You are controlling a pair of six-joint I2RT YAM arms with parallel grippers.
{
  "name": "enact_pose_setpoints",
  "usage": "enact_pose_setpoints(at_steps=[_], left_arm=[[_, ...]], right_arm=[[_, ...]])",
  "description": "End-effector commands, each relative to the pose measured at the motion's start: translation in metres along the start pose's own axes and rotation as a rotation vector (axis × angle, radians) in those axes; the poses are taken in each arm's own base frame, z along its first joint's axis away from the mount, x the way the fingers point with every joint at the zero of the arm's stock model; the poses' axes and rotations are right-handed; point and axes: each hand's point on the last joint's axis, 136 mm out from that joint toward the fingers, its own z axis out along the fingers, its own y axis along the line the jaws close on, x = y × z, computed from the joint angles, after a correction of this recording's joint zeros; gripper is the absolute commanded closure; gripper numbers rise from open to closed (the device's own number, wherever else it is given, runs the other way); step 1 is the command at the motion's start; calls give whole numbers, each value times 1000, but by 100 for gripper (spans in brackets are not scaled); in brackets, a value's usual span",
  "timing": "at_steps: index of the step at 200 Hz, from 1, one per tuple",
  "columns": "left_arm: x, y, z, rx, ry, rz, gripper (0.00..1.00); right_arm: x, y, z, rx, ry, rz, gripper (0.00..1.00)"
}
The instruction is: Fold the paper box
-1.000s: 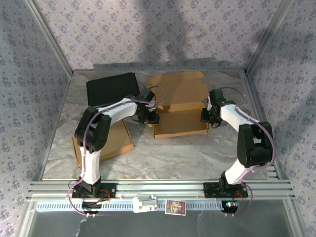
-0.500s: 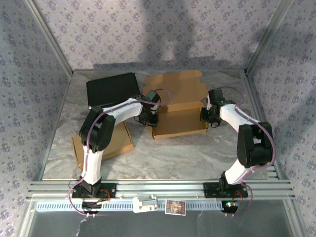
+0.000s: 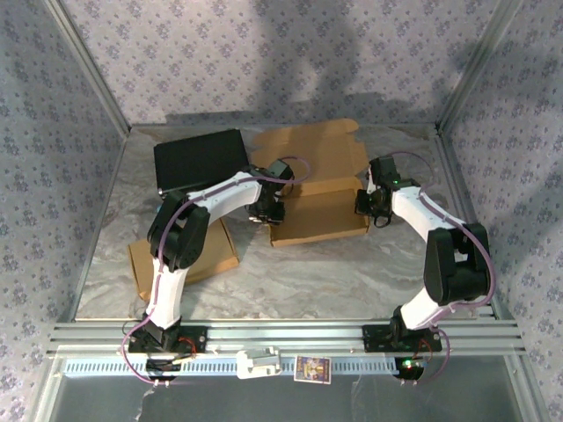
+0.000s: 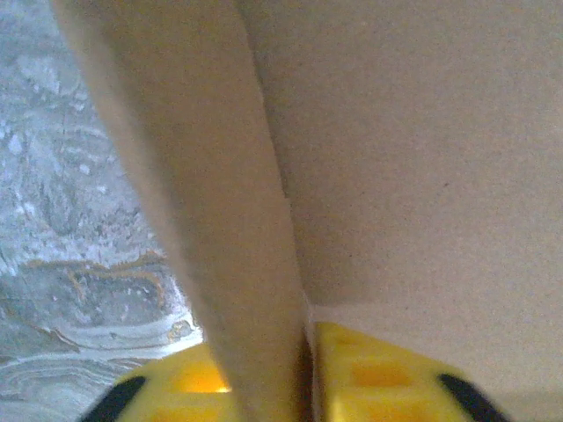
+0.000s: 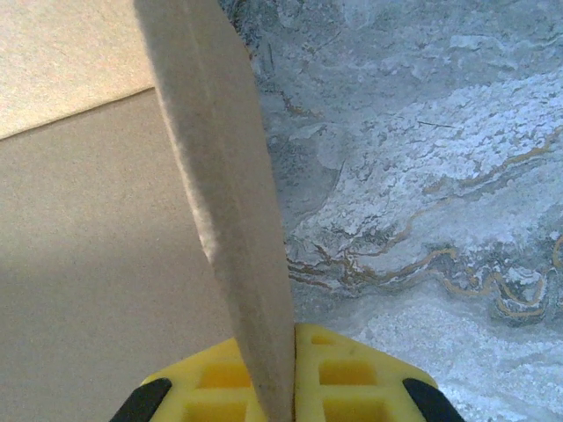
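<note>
At the centre of the top view, I saw the paper box (image 3: 321, 220), with my left gripper (image 3: 266, 211) around 1 of its side walls and my right gripper clamped on the other.

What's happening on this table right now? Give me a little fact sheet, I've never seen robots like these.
Job: folding the brown cardboard box mid-table
Left tool: box's left wall between its yellow fingers; grip unclear
Right tool: pinched shut on the box's right wall
Also there: black rectangular block back left; flat brown cardboard sheet near left
Surface: grey marbled table
</note>
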Motion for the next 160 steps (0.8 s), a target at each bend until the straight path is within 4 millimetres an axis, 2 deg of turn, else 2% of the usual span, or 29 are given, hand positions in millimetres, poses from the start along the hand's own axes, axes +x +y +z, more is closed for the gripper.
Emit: enact_pose_setpoints(at_steps=[1, 18, 43, 73, 122, 152, 160], left_arm=[[-1, -11, -8, 31, 5, -4, 65], [-5, -15, -15, 60, -7, -15, 58], [-7, -17, -25, 92, -18, -32, 52], [-5, -15, -28, 125, -8, -59, 50], [-1, 4, -34, 77, -12, -68, 48], [-1, 5, -42, 80, -24, -63, 46], [-2, 4, -45, 84, -33, -63, 43]], right_arm=[[-2, 7, -2, -40, -20, 25, 100], [1, 5, 0, -35, -12, 25, 100], [4, 1, 2, -33, -5, 27, 100], [7, -2, 5, -25, 3, 23, 100], [10, -7, 11, -16, 18, 27, 100], [16, -9, 17, -23, 41, 29, 100], [17, -9, 19, -25, 45, 31, 100]])
